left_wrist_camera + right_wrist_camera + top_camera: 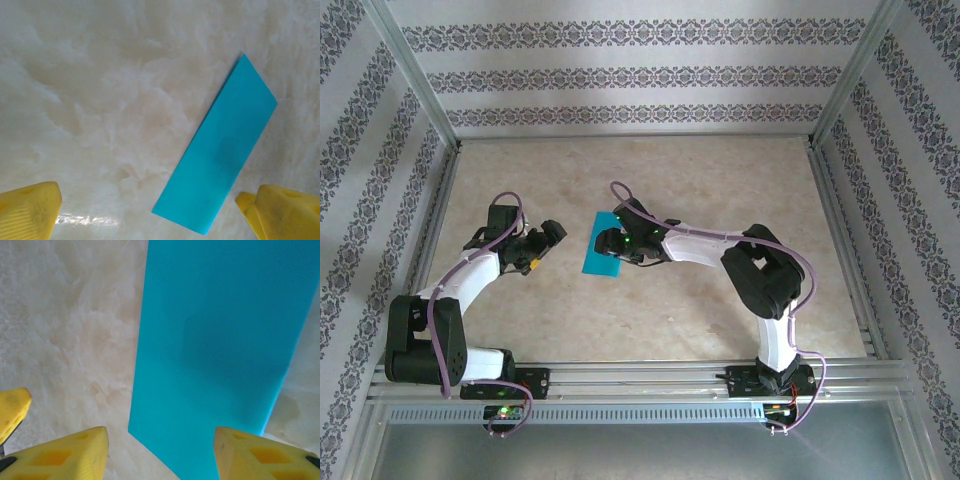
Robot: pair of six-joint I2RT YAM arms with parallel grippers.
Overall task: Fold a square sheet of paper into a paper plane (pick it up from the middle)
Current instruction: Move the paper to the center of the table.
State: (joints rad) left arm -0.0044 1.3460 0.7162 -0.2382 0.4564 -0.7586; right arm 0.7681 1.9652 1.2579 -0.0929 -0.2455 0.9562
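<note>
Right gripper [618, 243] over paper [599, 256] right edge, left gripper [546, 248] just left; table [720, 180] free beyond, nearer.

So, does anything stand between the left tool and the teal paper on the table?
Nothing visible does. Only bare table lies between the left tool and the teal paper. The right tool hangs over the paper's opposite side, out of that path.
</note>
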